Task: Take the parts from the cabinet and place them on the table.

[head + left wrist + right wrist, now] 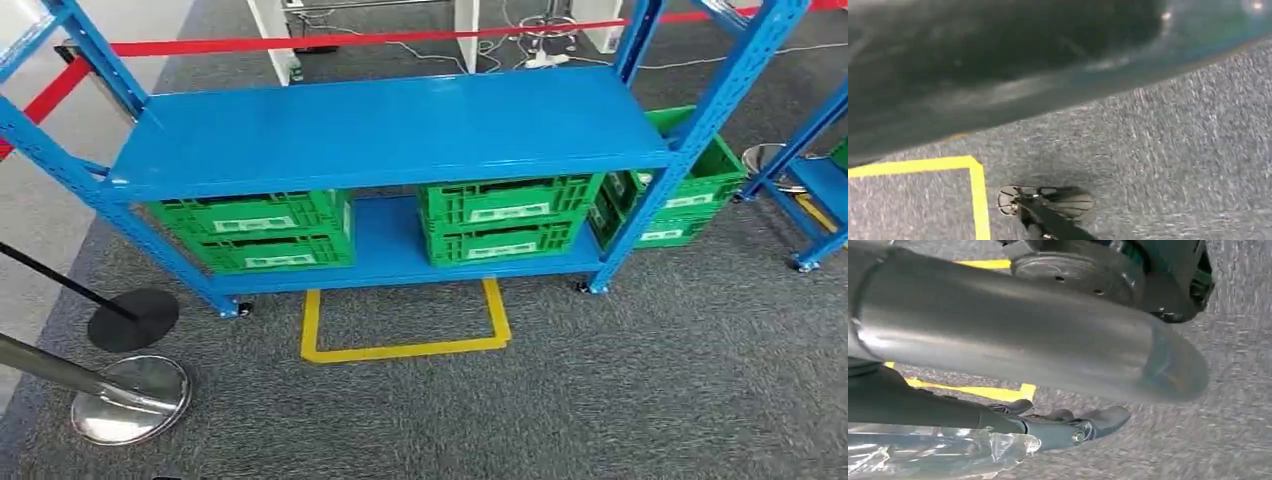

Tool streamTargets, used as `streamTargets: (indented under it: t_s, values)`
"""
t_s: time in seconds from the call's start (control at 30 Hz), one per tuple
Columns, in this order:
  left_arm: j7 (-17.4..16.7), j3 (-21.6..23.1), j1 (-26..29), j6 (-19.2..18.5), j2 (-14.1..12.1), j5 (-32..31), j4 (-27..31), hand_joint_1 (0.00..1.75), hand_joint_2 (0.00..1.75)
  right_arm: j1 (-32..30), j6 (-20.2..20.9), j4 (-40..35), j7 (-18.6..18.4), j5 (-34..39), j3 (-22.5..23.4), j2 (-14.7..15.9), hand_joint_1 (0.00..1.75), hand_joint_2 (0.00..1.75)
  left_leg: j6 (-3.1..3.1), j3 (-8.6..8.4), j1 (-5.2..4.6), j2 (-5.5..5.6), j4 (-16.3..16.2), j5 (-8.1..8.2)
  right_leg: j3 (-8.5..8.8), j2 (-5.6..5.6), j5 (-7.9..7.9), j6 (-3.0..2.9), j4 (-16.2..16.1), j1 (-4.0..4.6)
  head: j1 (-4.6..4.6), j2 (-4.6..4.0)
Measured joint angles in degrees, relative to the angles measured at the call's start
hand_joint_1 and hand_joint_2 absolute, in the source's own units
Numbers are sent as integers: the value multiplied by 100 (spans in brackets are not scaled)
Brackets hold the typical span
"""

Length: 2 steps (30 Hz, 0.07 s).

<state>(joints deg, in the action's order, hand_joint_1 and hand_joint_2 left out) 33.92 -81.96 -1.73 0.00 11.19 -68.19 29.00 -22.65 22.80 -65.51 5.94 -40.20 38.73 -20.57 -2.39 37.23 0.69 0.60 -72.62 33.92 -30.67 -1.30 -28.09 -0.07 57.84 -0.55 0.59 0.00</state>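
A blue metal cabinet [390, 125] stands ahead of me in the head view, its top shelf bare. On its low shelf sit green crates, one stack on the left [255, 230] and one on the right [505, 215]. In the right wrist view my right hand [1058, 427] hangs over the carpet, dark fingers stretched out, holding nothing. A small dark part of my left hand [1045, 210] shows in the left wrist view; its fingers are too cut off to read.
More green crates [690, 185] stand on the floor right of the cabinet, beside a second blue rack [820, 180]. Yellow tape [405, 345] marks a square on the grey carpet before the cabinet. Two barrier-post bases [130, 395] stand at my left; red tape [330, 42] runs behind.
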Motion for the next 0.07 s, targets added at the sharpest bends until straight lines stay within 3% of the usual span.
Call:
streamTargets:
  t_s: [0.03, 0.07]
  values:
    - [0, 0, 19, 0, -2, 2, -2, 0, 0, 1, 0, 0, 0, 0, 0, 0, 0, 0, 20, 177, -11, 0, -137, 177, 83, -55, -61, -12, -12, 18, -2, 0]
    - [0, 0, 39, 0, -6, 2, -4, 0, 0, -2, 0, 0, 0, 0, 2, 0, 0, 0, 50, 262, -32, 0, -92, 192, 181, -117, -131, -20, -18, 37, -4, 0]
